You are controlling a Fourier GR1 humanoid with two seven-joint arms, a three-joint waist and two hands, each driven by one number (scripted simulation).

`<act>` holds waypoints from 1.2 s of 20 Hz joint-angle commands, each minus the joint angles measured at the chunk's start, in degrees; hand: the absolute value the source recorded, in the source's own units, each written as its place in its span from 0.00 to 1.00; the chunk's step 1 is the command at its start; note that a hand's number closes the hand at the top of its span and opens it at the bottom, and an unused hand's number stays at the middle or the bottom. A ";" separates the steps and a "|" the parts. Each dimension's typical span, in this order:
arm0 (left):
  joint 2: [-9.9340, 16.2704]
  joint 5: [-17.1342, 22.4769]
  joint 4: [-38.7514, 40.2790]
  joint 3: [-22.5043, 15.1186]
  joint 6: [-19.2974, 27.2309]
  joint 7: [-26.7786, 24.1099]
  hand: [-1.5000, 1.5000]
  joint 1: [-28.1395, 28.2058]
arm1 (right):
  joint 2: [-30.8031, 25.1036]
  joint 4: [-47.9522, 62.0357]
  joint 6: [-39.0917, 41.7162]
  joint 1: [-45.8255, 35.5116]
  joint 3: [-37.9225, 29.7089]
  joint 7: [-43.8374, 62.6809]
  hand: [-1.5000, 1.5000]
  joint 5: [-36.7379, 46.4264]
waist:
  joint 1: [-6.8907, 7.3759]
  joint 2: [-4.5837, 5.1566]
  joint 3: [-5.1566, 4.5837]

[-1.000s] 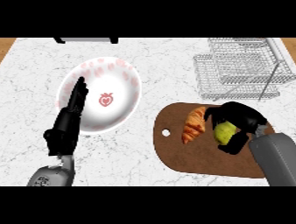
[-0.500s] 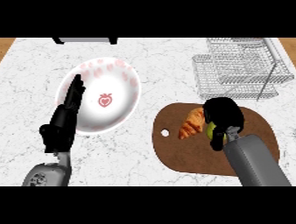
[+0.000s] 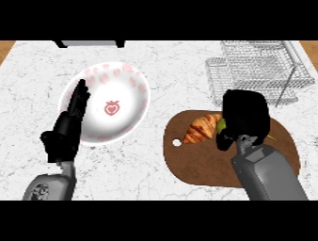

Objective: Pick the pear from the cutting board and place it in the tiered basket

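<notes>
Since a second ago my right hand (image 3: 243, 117) has shifted toward the cutting board's (image 3: 210, 169) far edge, fingers curled over the pear (image 3: 222, 126), which shows only as a yellow-green sliver at the hand's left side, over the board. Croissant (image 3: 201, 129) lies just beside it on the board's far left part. Tiered basket (image 3: 259, 70) stands at the counter's (image 3: 162, 61) far right corner. My left hand (image 3: 68, 124) rests open, fingers straight over the plate's left edge
</notes>
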 commanded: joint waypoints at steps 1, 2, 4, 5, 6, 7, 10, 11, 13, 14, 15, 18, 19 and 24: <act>-1.04 -0.96 4.03 0.26 1.38 -1.52 0.50 -2.61 | 2.31 -11.48 7.13 -4.80 0.45 6.89 1.00 2.24 | -0.59 0.00 0.00; 0.46 0.38 -0.09 0.56 -0.44 1.46 0.50 -1.45 | 0.81 -15.61 12.27 -6.43 -1.88 6.56 1.00 0.65 | -0.31 -0.23 0.03; 0.53 0.48 2.49 1.21 -0.37 -2.13 0.50 0.14 | 1.89 -21.26 16.84 -7.57 -3.38 7.94 1.00 -0.65 | -0.32 -0.07 0.02; 0.42 -0.39 -0.31 -0.09 -0.32 1.00 0.50 -0.03 | 2.03 -20.83 18.05 -10.76 -5.21 8.38 1.00 -0.76 | 0.22 0.00 0.05; -1.60 -1.36 1.70 -1.23 1.19 -1.89 0.50 0.13 | 3.83 -22.67 18.64 -9.91 -4.21 10.18 1.00 -0.57 | 0.19 0.10 0.05; -1.90 -1.81 -2.97 -3.52 2.15 2.39 0.50 1.04 | 3.06 -21.91 21.95 -14.67 -8.31 9.28 1.00 -2.07 | 0.50 0.02 0.07; 0.44 0.63 -0.76 0.84 -0.32 2.40 0.50 -1.99 | -0.96 -24.36 29.17 -20.40 -15.72 7.35 1.00 -5.18 | 0.08 0.05 0.06; -1.77 -1.92 1.31 -1.79 1.79 -3.70 0.50 2.26 | -1.70 -24.20 28.66 -20.60 -17.99 6.83 1.00 -6.01 | 0.19 0.13 0.06; -0.54 0.64 4.03 0.79 -0.21 -4.59 0.50 -0.73 | 1.81 -18.21 22.67 -22.64 -16.79 9.03 1.00 -4.85 | 0.62 0.32 0.06; -0.37 -0.36 -3.29 -1.06 -0.13 3.09 0.50 -0.37 | 3.85 -19.72 24.70 -26.09 -17.69 12.17 1.00 -6.78 | 0.90 0.14 0.08; 0.19 -0.19 0.92 -0.08 -0.63 1.07 0.50 -2.16 | 3.88 -15.38 23.38 -30.33 -23.94 10.11 1.00 -9.55 | 0.88 0.29 0.06; 0.77 -0.18 -4.37 -0.68 -0.97 3.37 0.50 0.35 | 3.93 -14.03 18.50 -31.03 -25.64 13.98 1.00 -14.00 | 1.45 0.18 0.09; -1.03 -1.20 2.38 -0.91 0.47 -1.29 0.50 -0.97 | 3.94 -9.50 15.86 -32.68 -27.22 11.05 1.00 -11.92 | 0.98 0.44 0.06; -1.75 -1.51 2.81 -1.67 1.19 -2.64 0.50 -0.44 | -2.25 -2.32 10.09 -32.87 -28.40 6.13 1.00 -12.05 | 0.95 0.45 0.07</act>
